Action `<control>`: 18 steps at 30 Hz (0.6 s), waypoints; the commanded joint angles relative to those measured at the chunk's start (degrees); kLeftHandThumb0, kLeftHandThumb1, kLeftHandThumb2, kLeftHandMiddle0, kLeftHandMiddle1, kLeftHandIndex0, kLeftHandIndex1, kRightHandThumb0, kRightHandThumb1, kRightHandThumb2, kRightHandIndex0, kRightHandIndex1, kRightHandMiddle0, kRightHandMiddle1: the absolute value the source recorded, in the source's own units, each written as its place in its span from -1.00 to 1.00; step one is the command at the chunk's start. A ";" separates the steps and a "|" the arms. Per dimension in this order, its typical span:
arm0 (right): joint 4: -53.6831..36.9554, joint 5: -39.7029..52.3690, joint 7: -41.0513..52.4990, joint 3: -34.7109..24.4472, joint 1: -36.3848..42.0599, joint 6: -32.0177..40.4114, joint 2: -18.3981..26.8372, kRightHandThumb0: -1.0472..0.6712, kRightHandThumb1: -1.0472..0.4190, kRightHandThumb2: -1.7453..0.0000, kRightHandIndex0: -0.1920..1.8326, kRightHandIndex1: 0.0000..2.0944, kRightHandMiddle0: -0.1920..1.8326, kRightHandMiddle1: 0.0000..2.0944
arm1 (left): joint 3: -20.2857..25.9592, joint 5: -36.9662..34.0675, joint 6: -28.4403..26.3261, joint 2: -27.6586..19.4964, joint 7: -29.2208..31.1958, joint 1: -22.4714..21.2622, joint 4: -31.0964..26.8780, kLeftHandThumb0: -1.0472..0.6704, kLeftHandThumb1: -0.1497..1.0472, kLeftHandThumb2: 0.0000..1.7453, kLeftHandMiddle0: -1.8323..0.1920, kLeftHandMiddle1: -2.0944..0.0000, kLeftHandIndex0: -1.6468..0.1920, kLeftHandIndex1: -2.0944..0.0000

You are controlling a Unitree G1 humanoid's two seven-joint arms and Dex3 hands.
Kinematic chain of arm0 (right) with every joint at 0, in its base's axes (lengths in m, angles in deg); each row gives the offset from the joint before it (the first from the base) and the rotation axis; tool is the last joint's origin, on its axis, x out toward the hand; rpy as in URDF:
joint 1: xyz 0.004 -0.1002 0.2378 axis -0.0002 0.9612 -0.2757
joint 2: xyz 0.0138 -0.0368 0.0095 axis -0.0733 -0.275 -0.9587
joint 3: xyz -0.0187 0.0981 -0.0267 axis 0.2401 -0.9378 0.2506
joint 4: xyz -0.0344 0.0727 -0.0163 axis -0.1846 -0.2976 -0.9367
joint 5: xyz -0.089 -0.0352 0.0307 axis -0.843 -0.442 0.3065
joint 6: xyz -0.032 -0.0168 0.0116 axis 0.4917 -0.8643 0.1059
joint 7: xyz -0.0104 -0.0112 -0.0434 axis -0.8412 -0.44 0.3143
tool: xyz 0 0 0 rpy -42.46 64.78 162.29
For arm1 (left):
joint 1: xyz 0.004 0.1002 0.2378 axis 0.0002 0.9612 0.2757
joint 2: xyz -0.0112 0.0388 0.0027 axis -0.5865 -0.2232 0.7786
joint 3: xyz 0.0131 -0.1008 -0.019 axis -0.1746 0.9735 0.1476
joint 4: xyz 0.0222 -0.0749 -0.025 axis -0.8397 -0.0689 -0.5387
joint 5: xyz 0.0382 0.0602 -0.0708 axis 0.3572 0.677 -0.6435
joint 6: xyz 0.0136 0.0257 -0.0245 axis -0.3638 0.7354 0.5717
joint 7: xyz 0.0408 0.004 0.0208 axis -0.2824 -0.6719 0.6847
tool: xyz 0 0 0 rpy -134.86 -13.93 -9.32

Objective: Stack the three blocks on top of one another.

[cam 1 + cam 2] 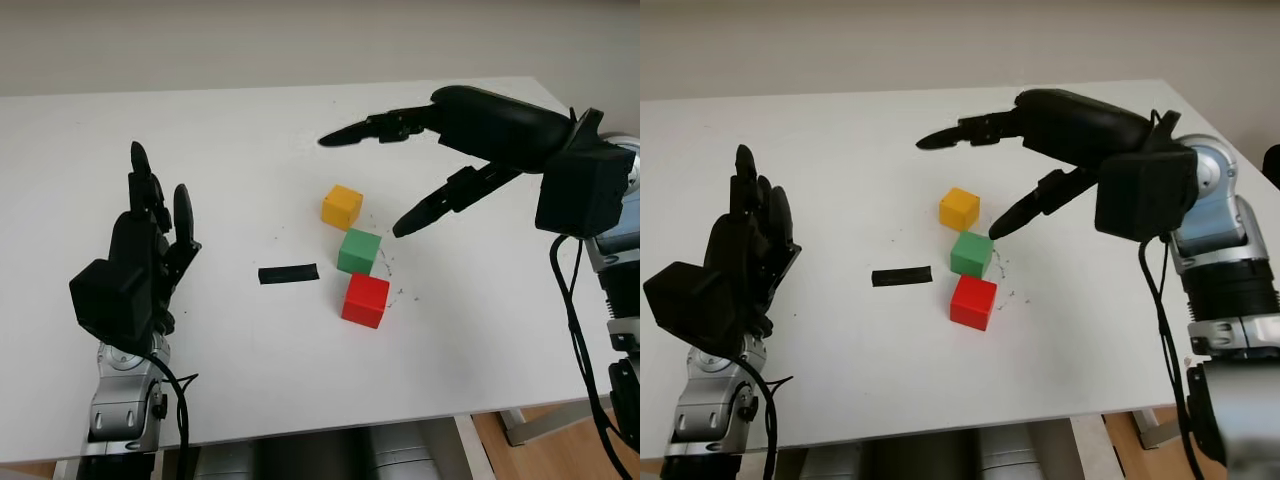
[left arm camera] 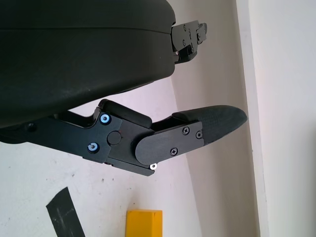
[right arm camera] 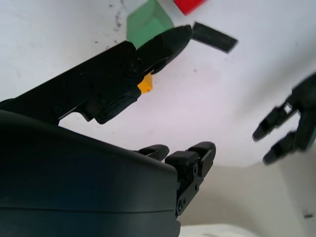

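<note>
No readable markings on anything. Yellow block (image 1: 342, 206), green block (image 1: 359, 251) and red block (image 1: 365, 299) sit unstacked in a diagonal row mid-bench (image 1: 240, 140), black tape strip (image 1: 288, 274) lying crosswise left of green. Right hand (image 1: 400, 175) above yellow, fingers spread, empty. Left hand (image 1: 140, 255) far left of tape, open.

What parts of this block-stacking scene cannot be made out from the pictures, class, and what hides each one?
1. Yellow block: in the right wrist view the right robot hand covers most of it.
2. Red block: cut off by the right wrist picture's edge.
3. Yellow block in the left wrist view: cut off by the picture's edge.
4. Green block: its far faces are turned away from the eye views.
5. Left robot hand: its palm side faces away.
</note>
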 commanded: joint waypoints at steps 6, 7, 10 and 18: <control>9.28 -6.70 -5.00 3.61 -4.61 -18.25 1.41 -0.43 -0.53 0.94 -0.38 -0.92 -0.31 -0.92 | -0.01 -0.05 0.05 -1.22 1.05 -1.44 -0.31 -0.65 1.00 -0.21 1.00 1.00 1.00 1.00; 9.96 -8.04 -6.12 4.00 -4.93 -20.19 1.45 -0.44 -0.53 0.94 -0.38 -0.92 -0.30 -0.92 | 0.10 -0.29 0.15 -1.27 1.21 -1.43 -0.23 -0.64 1.00 -0.21 1.00 1.00 1.00 1.00; 10.18 -12.46 -8.87 5.27 -5.53 -23.89 2.07 -0.46 -0.53 0.94 -0.40 -0.94 -0.29 -0.92 | 0.24 -0.54 -0.46 -1.32 1.30 -1.50 -0.36 -0.63 1.00 -0.21 1.00 1.00 1.00 1.00; 10.22 -25.18 -21.28 5.78 -3.94 -30.91 2.71 -0.55 -0.55 0.93 -0.55 -0.99 -0.26 -0.92 | 0.02 -0.29 -0.66 -1.27 1.07 -1.96 -0.16 -0.63 1.00 -0.22 1.00 1.00 1.00 1.00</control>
